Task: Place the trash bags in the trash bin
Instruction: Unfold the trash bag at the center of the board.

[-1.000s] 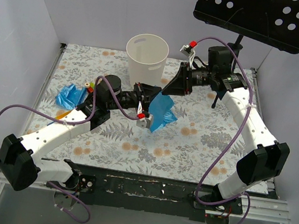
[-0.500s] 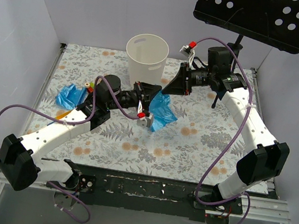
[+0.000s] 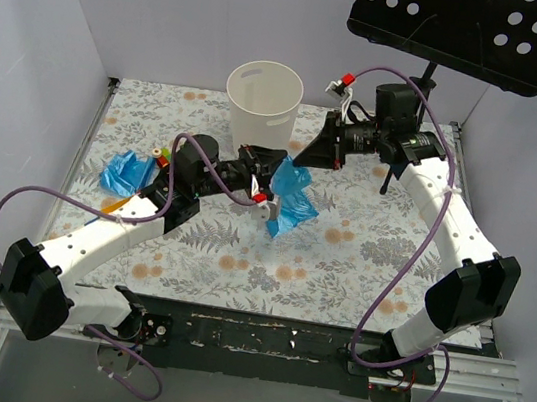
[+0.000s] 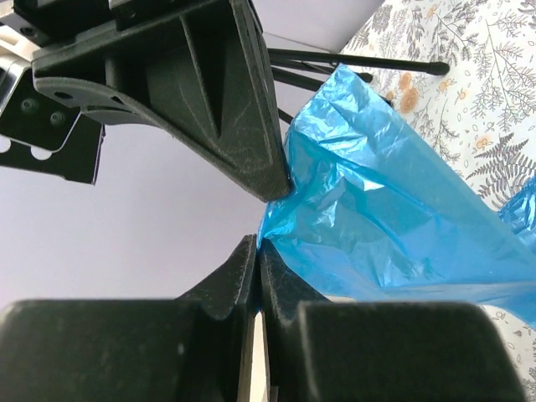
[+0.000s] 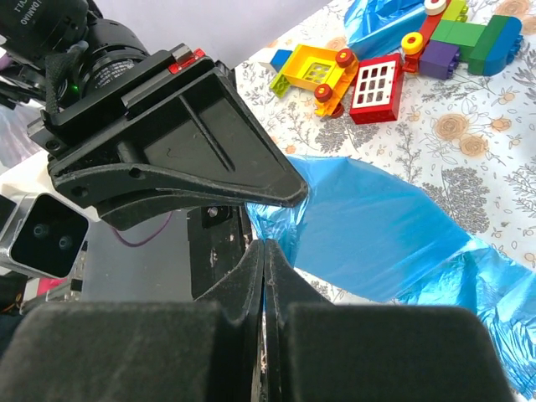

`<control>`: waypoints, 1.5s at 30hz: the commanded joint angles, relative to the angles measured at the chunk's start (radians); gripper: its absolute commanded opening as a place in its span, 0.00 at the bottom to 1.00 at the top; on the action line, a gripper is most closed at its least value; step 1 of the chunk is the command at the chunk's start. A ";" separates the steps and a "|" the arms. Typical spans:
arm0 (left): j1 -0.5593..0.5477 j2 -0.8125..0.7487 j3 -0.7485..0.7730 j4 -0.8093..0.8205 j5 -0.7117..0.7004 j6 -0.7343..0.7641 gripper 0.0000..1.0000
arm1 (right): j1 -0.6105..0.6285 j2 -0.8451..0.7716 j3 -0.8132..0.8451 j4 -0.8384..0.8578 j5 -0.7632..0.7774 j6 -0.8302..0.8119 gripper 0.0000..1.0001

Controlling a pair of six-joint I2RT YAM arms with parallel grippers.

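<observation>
From my console the flowered table fills the view, and I take my bearings from the bin, which stands upright at the far side of it with its mouth open and nothing blue in it yet. The black music stand hangs well to the right of the bin and plays no part. The blue bag I am working on is held in the air just in front of the bin and a little to its right, hanging crumpled between the two arms. I judge it is held there so the film can be gathered before it goes over the rim. A second blue bag lies flat on the table, in front of the bin and well to its left, waiting its turn. My left gripper has its fingers pressed together on an edge of the held bag. My right gripper is likewise closed, pinching the film close by, so the two grips almost meet. Small toy blocks sit beside the second blue bag, left of the bin.
</observation>
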 commanded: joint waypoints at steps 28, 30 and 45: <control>-0.013 -0.040 0.184 -0.197 -0.053 -1.127 0.29 | -0.012 -0.057 -0.059 0.152 0.134 0.080 0.01; -0.013 -0.023 0.191 -0.197 -0.030 -1.115 0.17 | -0.018 -0.053 -0.053 0.155 0.137 0.089 0.01; -0.015 0.100 0.231 -0.198 -0.043 -1.102 0.41 | -0.051 -0.044 -0.055 0.198 0.134 0.147 0.01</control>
